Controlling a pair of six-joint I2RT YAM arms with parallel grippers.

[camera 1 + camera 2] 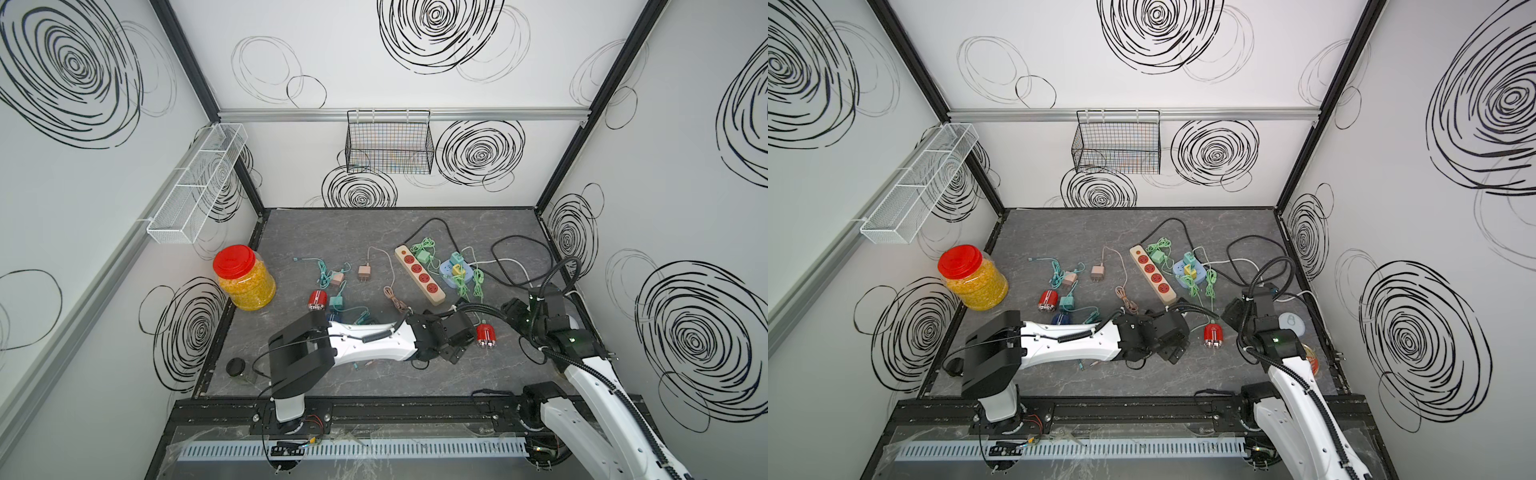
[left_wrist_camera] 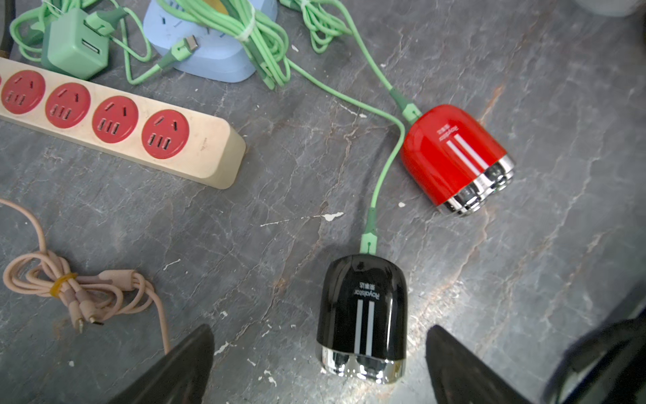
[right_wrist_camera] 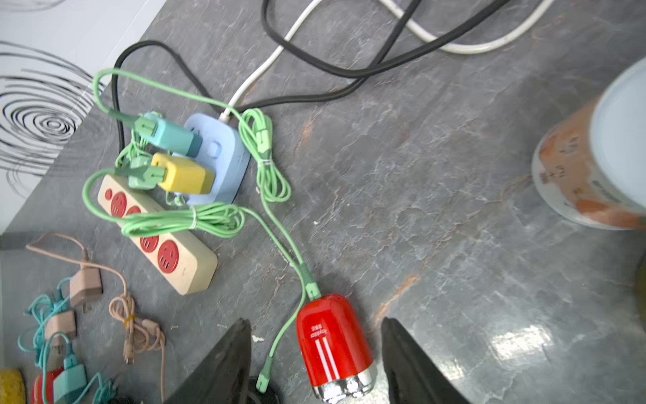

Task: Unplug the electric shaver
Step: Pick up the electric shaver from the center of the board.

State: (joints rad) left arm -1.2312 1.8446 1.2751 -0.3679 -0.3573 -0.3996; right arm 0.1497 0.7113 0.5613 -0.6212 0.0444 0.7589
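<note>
Glossy rounded black shaver [image 2: 361,314] between spread left end effector [image 2: 318,328]; right end effector [image 3: 314,320] likewise spread.

A clear plastic jar of yellow pieces with a red lid [image 1: 244,276] stands at the left edge of the grey marbled tabletop [image 1: 332,232]. A white mesh shelf [image 1: 195,187] and a black wire basket [image 1: 388,143] hang on the walls. A beige power strip with red sockets [image 1: 419,274] lies mid-table, with a bundled pink cable [image 2: 70,290] near it.

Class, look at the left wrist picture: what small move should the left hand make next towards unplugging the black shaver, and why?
Probably lower the left hand and close it on the black shaver. Its fingers stand open either side of the shaver, apart from it, and the plug of the green cable is still seated in its end, so the body needs holding before any pull.
</note>
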